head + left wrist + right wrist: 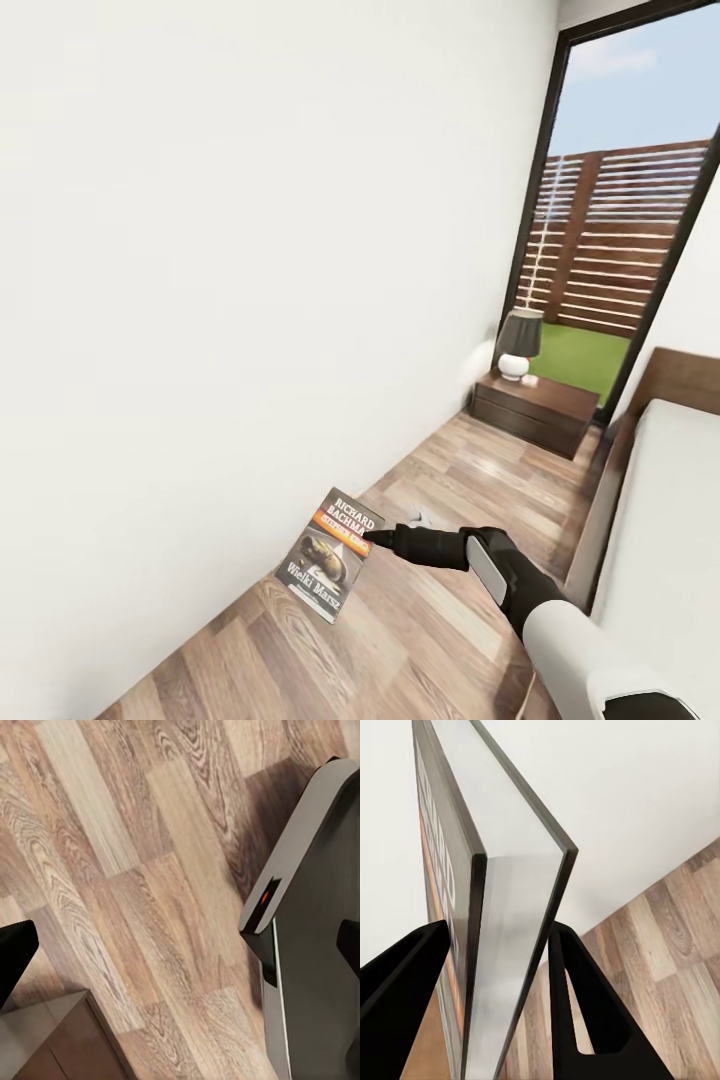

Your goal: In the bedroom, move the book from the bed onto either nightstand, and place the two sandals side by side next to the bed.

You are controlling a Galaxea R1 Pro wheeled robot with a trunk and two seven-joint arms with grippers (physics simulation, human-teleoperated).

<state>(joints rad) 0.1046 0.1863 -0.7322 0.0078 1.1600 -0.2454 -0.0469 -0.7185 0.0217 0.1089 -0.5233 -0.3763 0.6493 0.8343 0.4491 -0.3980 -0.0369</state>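
Book [333, 555] hangs clamped by its edge between the right tool's [372, 540] 2 fingers [585, 1020], carried clear above the floor [450, 480] so it can travel to the nightstand [535, 405] well ahead.

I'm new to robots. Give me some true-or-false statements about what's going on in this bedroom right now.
1. The right end effector is shut on the thick dark hardcover book with an orange band. True.
2. The book lies on the light-grey bed mattress. False: it is held in the air above the brown wood-plank floor.
3. A lamp with a dark shade and white base stands on the dark brown wooden nightstand. True.
4. The nightstand is beside a closed curtain. False: it is by a tall dark-framed window showing a slatted fence.
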